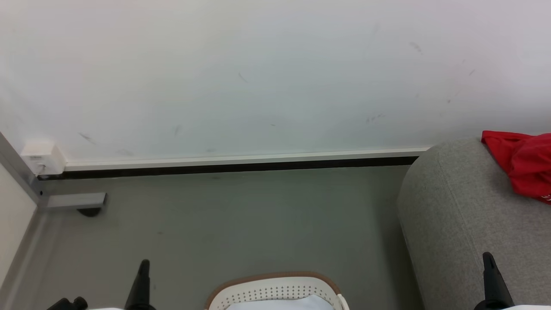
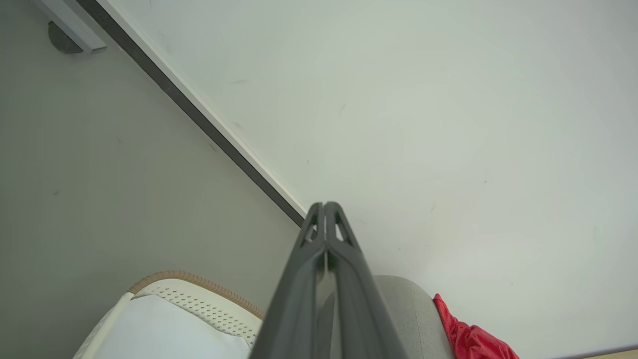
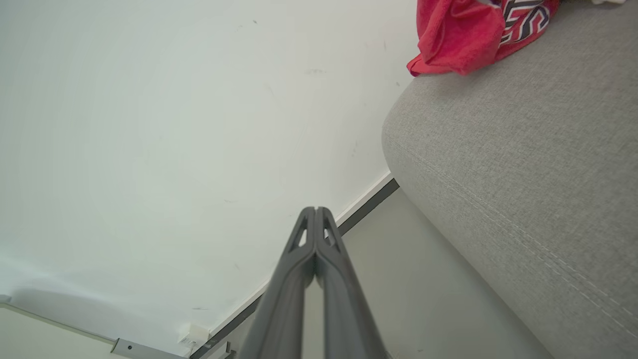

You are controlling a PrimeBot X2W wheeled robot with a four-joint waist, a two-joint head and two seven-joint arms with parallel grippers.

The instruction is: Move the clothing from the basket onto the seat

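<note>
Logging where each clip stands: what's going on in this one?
Nothing is being handled at this moment. The red clothing lies on the grey seat, near its rounded end by the wall. The basket sits on the floor in front of the robot, with a pale item inside that I cannot identify. The left gripper and right gripper are both shut and empty, pointing toward the wall.

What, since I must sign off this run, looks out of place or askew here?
Only the clothing: it lies bunched in a crumpled heap at the rounded end of the seat, near the wall, rather than spread flat. The basket stands upright on the floor. Nothing looks spilled or damaged.
</note>
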